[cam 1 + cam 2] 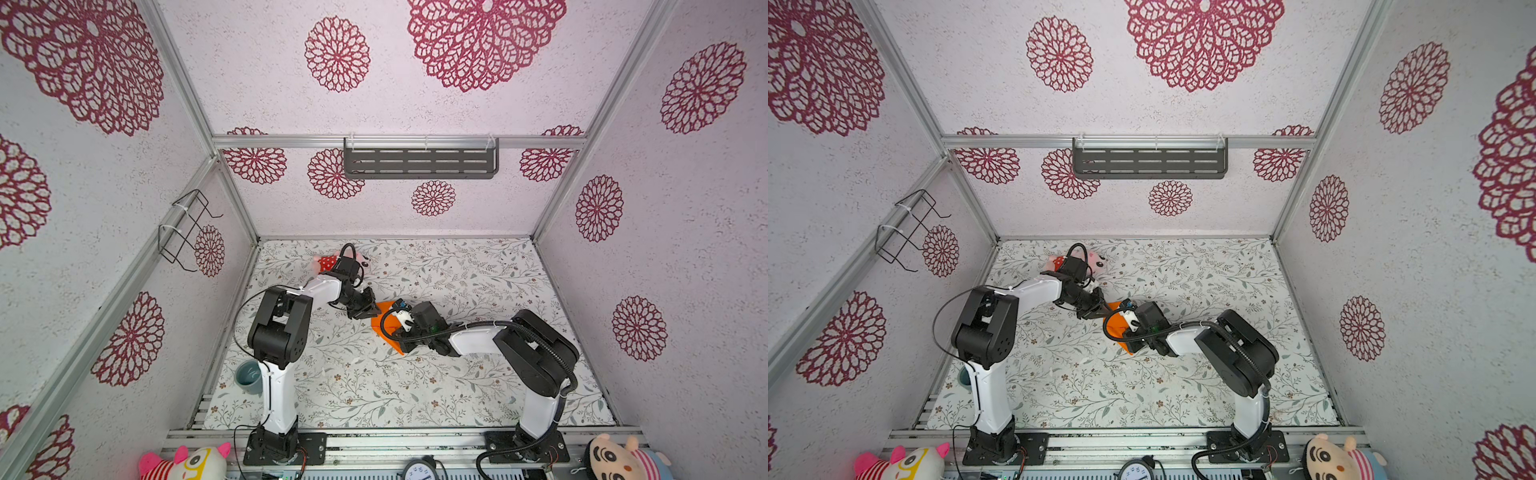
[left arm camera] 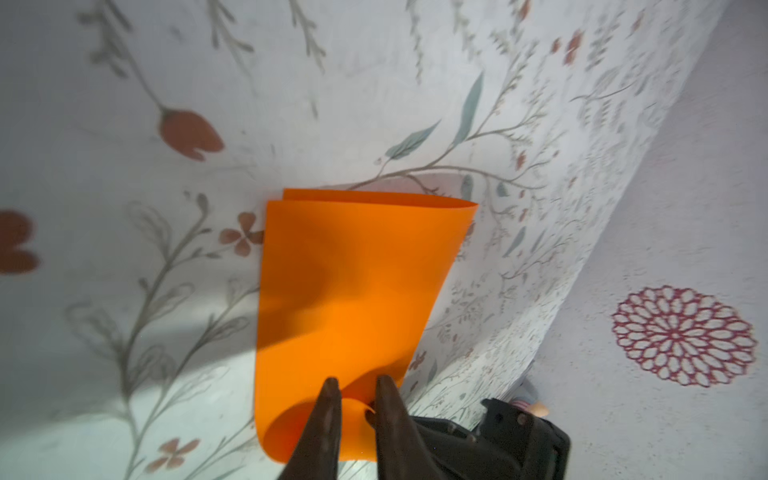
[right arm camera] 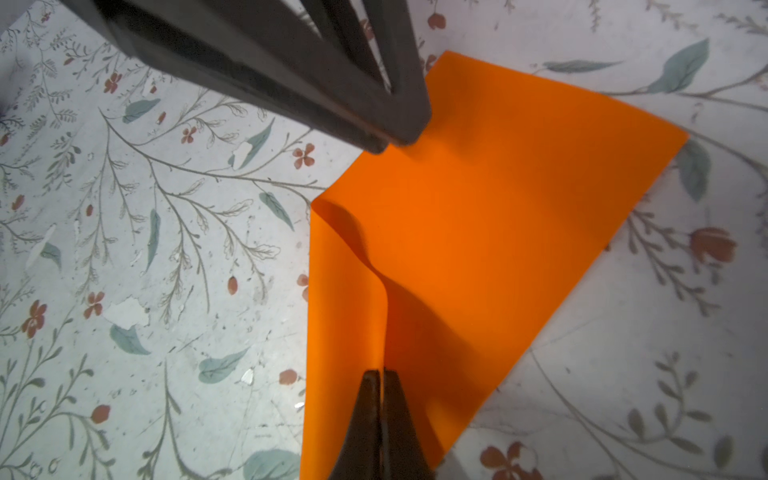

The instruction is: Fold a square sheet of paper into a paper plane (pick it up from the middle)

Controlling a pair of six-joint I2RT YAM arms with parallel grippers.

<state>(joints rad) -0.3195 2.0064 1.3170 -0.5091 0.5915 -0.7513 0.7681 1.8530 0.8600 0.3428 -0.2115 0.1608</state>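
The right tool (image 3: 380, 374) is pinched tight shut on the square sheet of paper (image 3: 498, 208), right on a little raised ridge. I think it holds there so the bright orange sheet cannot slide while it gets bent over. The left tool (image 2: 357, 384) is only a tiny bit wide, and nothing sits in the gap between its two fingers (image 2: 328, 415). That gap looks too big to squeeze such thin paper, so I guess it is only moving above the sheet. The paper is loosely doubled over, one half curved on top of the other and not pressed flat, so no sharp crease is made yet. It sits near the middle of the bench (image 1: 374, 395), between both tools. The pink plush toy (image 1: 1099, 259) lies well apart, near the far edge toward the left corner, partly behind the left arm.
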